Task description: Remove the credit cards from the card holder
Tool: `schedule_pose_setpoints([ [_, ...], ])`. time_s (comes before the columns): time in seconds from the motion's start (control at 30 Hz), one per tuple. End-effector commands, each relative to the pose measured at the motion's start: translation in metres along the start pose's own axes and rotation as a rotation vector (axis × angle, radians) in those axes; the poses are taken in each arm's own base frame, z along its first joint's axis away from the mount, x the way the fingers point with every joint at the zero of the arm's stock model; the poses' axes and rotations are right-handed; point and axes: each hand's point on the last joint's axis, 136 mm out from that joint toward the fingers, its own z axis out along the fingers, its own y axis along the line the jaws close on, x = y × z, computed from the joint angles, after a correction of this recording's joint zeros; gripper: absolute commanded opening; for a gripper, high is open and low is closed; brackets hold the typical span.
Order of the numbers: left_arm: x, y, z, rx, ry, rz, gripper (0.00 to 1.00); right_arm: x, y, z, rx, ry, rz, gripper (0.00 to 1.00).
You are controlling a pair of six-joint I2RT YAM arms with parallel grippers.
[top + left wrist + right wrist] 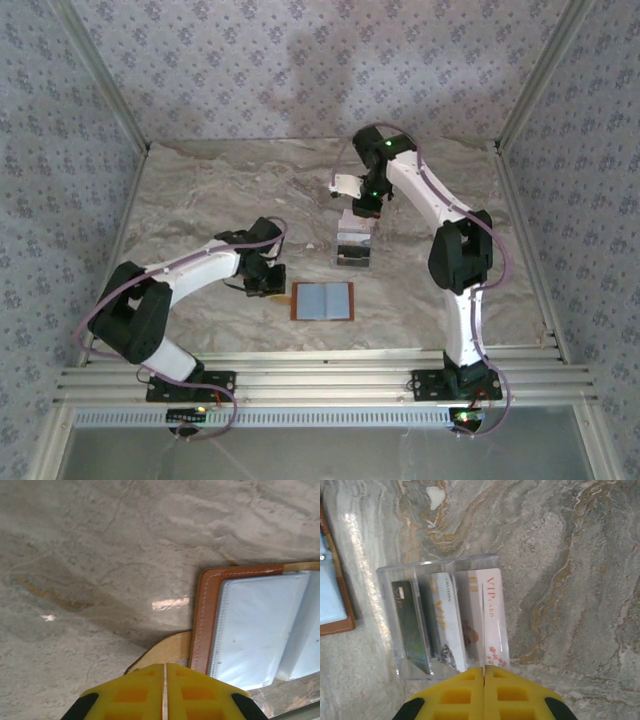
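The card holder (322, 300) lies open and flat on the marbled table (200, 200), near its front edge between the 2 arms. Its brown stitched leather rim frames pale grey-blue lining panels that face up. Just behind it stands a clear plastic tray (385, 630) holding 3 credit cards (447, 620) that lean side by side. One is a dark card (412, 625), one a white card (445, 645) with gold "VIP" lettering, and one a pale card (492, 615) marked "VIP" in red with pink blossoms.

The right gripper (484, 692) hangs over the tray's far end with its yellow fingers pressed together. A thin pale line runs from their seam across the blossom card. Whether it is something held edge-on cannot be told.

The left gripper (164, 690) sits low at the holder's left edge, its fingers also closed to a hairline. A tan strap (167, 647) reaches from under the leather rim toward them.
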Motion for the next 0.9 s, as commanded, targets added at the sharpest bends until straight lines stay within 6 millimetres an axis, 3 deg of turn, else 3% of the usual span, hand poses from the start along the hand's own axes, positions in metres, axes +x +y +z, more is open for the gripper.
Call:
schedule_pose_setpoints([
  [0.0, 0.008, 0.003, -0.005, 0.007, 0.020, -0.008, 0.11, 0.007, -0.002, 0.008, -0.005, 0.086, -0.106, 0.00],
  [0.23, 0.010, 0.007, -0.009, 0.010, 0.013, -0.016, 0.11, -0.002, 0.009, 0.020, -0.076, 0.088, -0.161, 0.00],
  [0.53, 0.013, 0.012, -0.012, 0.002, 0.026, -0.018, 0.11, 0.002, 0.030, 0.037, -0.191, 0.098, -0.146, 0.00],
  [0.7, 0.015, 0.016, -0.013, 0.000, 0.022, -0.032, 0.11, 0.000, 0.037, 0.042, -0.233, 0.085, -0.138, 0.11],
  [0.87, 0.017, 0.016, -0.015, 0.004, 0.015, -0.035, 0.11, 0.000, 0.022, 0.039, -0.164, 0.099, -0.107, 0.26],
])
